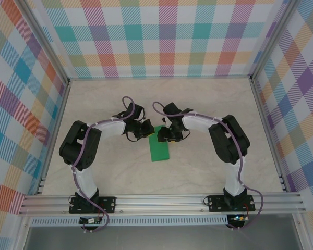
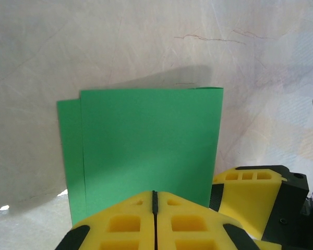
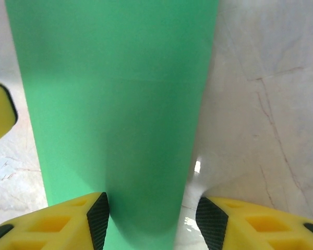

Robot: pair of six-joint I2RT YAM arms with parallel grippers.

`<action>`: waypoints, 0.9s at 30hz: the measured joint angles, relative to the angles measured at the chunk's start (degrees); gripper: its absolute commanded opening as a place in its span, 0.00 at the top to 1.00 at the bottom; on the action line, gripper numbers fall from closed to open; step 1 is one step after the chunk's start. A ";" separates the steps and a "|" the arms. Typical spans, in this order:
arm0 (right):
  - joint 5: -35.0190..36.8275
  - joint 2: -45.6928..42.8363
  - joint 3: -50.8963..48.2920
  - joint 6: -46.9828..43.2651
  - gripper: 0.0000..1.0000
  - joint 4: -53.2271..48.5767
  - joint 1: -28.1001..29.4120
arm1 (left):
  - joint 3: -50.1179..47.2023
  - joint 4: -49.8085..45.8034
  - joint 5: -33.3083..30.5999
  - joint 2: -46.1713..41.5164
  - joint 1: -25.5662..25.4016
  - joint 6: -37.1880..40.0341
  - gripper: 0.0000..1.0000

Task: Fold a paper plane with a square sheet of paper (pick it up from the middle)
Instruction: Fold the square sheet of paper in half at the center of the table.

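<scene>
Left end effector [image 2: 154, 203] shut at the folded square sheet of paper [image 2: 146, 146] just ahead; right end effector [image 3: 154, 213] wide, straddling it; sideways dragging could worsen its offset layers.

No readable text, labels or numbers

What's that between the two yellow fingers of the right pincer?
The green paper. In the right wrist view it runs through the gap of the open right pincer, over the table.
</scene>
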 measured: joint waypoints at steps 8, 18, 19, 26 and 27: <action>-2.27 -2.21 -4.02 -2.16 0.41 5.90 -0.50 | -0.02 0.00 -0.02 0.00 0.00 0.00 0.92; -2.29 -3.15 -5.75 -5.42 0.37 7.65 -0.44 | -1.73 -0.46 -4.90 -0.70 0.00 -0.48 0.92; -2.32 -3.23 -5.88 -5.81 0.37 7.80 -0.39 | -2.05 -0.44 -5.81 -1.11 0.00 -0.70 0.92; 0.44 -2.75 -4.31 -6.82 0.35 5.97 0.87 | -4.11 -0.33 -9.66 -5.33 0.24 -2.49 0.91; 1.20 -2.45 -3.69 -6.86 0.35 5.25 1.20 | -4.11 -0.26 -9.75 -5.53 0.31 -2.64 0.91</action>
